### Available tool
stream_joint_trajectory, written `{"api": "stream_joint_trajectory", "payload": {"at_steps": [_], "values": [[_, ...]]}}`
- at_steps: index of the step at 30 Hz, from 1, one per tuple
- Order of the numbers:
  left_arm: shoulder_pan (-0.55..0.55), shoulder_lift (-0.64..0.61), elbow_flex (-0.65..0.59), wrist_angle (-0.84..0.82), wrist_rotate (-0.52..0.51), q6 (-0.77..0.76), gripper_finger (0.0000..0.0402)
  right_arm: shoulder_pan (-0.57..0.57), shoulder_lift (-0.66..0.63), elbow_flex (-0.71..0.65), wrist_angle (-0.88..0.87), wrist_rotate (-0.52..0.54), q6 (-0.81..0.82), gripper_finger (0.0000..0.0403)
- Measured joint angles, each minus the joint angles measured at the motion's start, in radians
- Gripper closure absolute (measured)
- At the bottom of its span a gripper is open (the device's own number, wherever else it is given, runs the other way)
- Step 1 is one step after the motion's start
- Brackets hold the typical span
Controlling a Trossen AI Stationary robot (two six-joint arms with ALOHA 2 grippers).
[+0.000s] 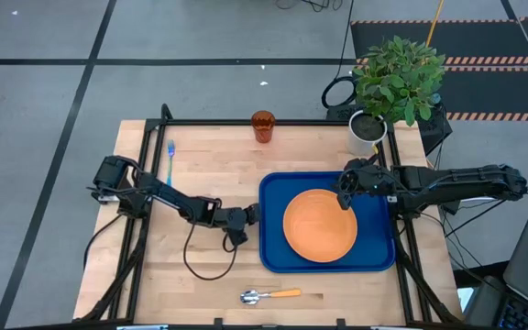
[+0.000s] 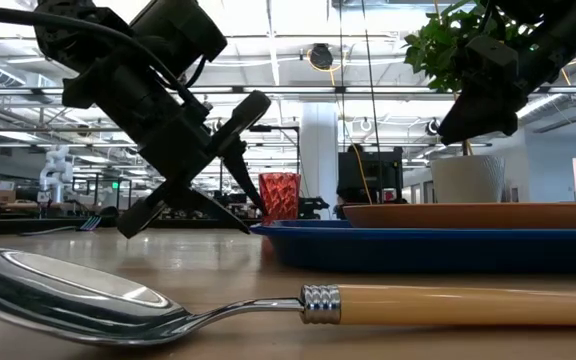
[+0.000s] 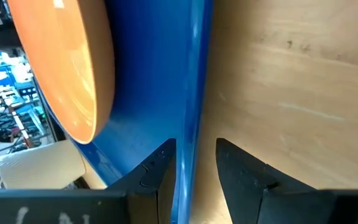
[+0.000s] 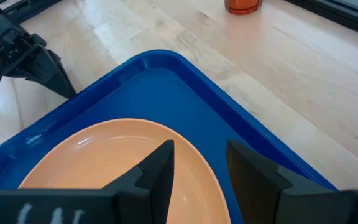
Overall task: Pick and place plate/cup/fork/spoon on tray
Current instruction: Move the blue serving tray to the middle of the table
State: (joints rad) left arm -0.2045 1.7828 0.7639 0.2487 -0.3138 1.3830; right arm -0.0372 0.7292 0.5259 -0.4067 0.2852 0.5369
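Note:
The orange plate [image 1: 320, 225] lies flat in the dark-blue tray [image 1: 273, 252]. My left gripper [image 3: 194, 165] is open and turned on its side at the tray's left rim [image 3: 191, 118]. One finger stands over the rim, the other on the table side. My right gripper [image 4: 197, 165] hangs open above the plate's far right part [image 4: 123, 155], clear of it. The reddish cup [image 1: 263, 126] stands at the far edge. The blue fork [image 1: 170, 160] lies at the far left. The spoon [image 1: 270, 295] lies on the wood near the front edge.
A white pot with a green plant [image 1: 379, 110] stands at the far right corner, just behind my right arm. A black cable [image 1: 204, 261] loops on the wood beneath my left arm. Bare wood lies between the cup and the tray.

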Motion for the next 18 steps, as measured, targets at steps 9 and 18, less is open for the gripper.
{"api": "stream_joint_trajectory", "payload": {"at_steps": [9, 18], "values": [[0.021, 0.0, 0.0, 0.009, 0.045, 0.014, 0.0284, 0.0, 0.0, 0.0, 0.038, 0.0, -0.009, 0.0264], [0.034, 0.0, 0.0, 0.016, 0.096, 0.029, 0.0284, 0.0, 0.0, 0.0, 0.037, 0.001, -0.011, 0.0264]]}}
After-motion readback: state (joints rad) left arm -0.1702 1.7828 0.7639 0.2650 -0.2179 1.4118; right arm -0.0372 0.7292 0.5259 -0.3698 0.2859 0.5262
